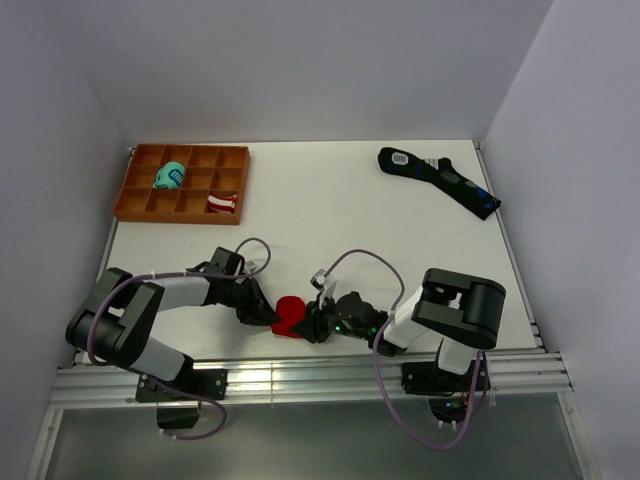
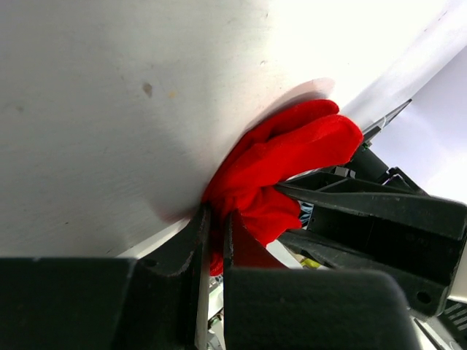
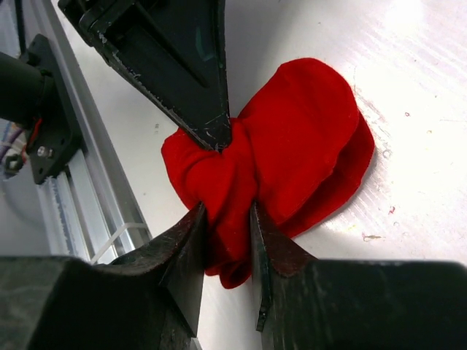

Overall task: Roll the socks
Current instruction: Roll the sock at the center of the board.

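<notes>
The red socks [image 1: 290, 316] lie bunched in a compact bundle near the table's front edge, between the two grippers. My left gripper [image 1: 268, 312] is shut on the bundle's left side; the left wrist view shows the red fabric [image 2: 284, 168] pinched between its fingers [image 2: 195, 240]. My right gripper [image 1: 312, 322] is shut on the bundle's right side; in the right wrist view the red cloth [image 3: 292, 138] is squeezed between its fingers [image 3: 191, 240]. The left gripper's black fingers [image 3: 190, 65] meet the cloth from the opposite side. No white motif shows.
An orange compartment tray [image 1: 135, 200] stands at the back left with a teal bundle [image 1: 169, 177] and a red-and-white striped bundle [image 1: 222, 203] in it. Long black socks [image 1: 440, 180] with blue marks lie at the back right. The metal rail [image 1: 300, 380] runs along the near edge.
</notes>
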### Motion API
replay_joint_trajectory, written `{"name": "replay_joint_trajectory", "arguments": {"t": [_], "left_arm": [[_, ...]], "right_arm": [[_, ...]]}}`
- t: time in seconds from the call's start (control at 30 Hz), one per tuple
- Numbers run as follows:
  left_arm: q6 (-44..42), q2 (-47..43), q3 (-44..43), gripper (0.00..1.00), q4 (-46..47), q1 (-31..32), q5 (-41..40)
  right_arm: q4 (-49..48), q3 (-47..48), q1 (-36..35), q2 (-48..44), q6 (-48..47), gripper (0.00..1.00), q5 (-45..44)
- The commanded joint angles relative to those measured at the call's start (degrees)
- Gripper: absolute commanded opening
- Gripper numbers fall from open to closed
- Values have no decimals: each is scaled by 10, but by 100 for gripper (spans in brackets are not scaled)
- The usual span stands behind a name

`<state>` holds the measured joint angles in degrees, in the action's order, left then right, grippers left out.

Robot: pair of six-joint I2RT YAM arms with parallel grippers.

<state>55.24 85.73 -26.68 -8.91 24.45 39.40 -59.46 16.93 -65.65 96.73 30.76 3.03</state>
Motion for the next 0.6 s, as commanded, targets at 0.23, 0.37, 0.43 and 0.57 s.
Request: {"name": "replay_joint_trajectory", "arguments": {"t": [0.23,0.37,0.43,0.57], "left_arm": [[14,-30,39,0,-4,7,-115],[17,-71,41,0,-13,8,-145],[20,-86,42,1,-13,7,-150],[20,-112,44,2,-8,8,-163]], "right_arm": [[123,21,48,24,57,4,123],[156,37,77,39,74,1,174],[187,48,95,43,78,1,197],[229,64,123,51,92,0,237]]}}
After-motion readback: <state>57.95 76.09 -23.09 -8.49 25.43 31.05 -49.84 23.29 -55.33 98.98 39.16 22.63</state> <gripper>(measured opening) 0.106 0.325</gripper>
